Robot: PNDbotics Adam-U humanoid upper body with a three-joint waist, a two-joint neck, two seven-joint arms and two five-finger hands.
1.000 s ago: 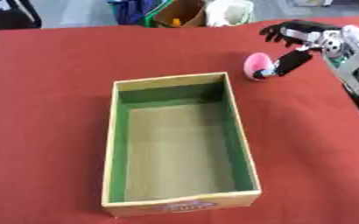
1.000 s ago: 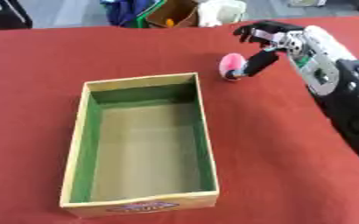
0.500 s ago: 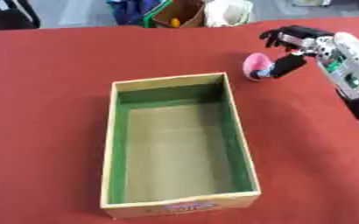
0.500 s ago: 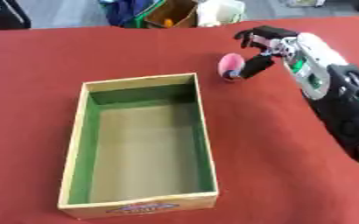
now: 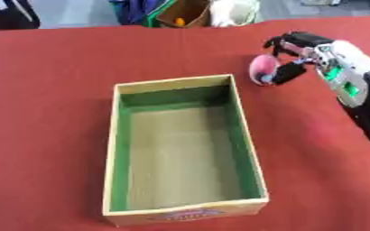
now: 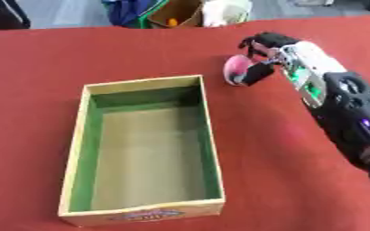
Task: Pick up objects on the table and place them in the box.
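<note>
Just beyond the box's far right corner, the right hand (image 5: 292, 53) has its thumb at the right side of a pink ball (image 5: 262, 69) and its fingers above it, not yet curled round it. The ball is still resting on the red table (image 5: 54, 81). Left hand not visible in either view.

Box (image 5: 184, 149): wooden, open top, green inner walls, nothing seen inside. It lies lengthwise away from the robot, near end carrying a label. The ball is outside it, near the far right corner, apart from the rim.

Judgement: grasping the ball is the step in hand, and little of the task is done.

Risks from here:
- The ball is round and looks smooth; not yet held, it could roll away from the fingers as they close. A dropped ball would run over the cloth away from the box.
- A low carry could knock the ball against the box's right wall and shove the box askew.
- Letting go over the rim rather than past it could send the ball bouncing back outside the box.
</note>
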